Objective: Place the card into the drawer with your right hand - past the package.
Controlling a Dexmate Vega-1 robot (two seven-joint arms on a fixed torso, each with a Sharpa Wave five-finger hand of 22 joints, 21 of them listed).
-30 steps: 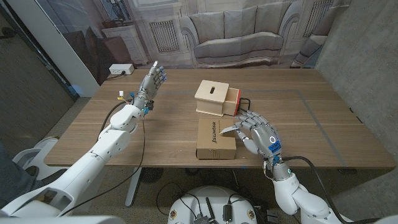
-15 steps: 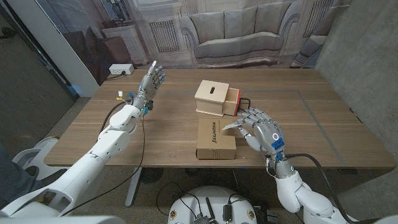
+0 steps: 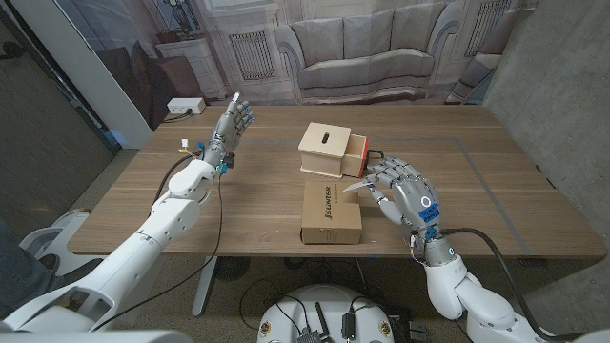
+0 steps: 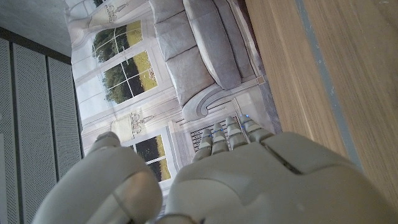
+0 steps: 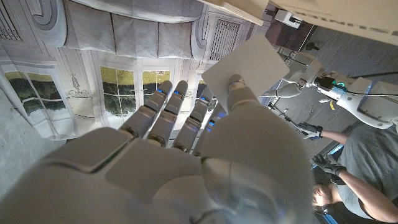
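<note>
While the right hand (image 3: 402,193) hovers right of centre in the head view, it pinches a white card (image 3: 357,190) between thumb and finger, other fingers spread; the card sits just above the right edge of the cardboard package (image 3: 331,213), short of the wooden box's open red-lined drawer (image 3: 359,155) at centre; the left hand (image 3: 232,127), upper left over the table (image 3: 505,191), is raised with fingers apart, holding nothing.

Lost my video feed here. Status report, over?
Right hand pinches the card, beside the open drawer. Left hand raised, open, holding nothing. Package sits in front of the drawer box, left of the card.
</note>
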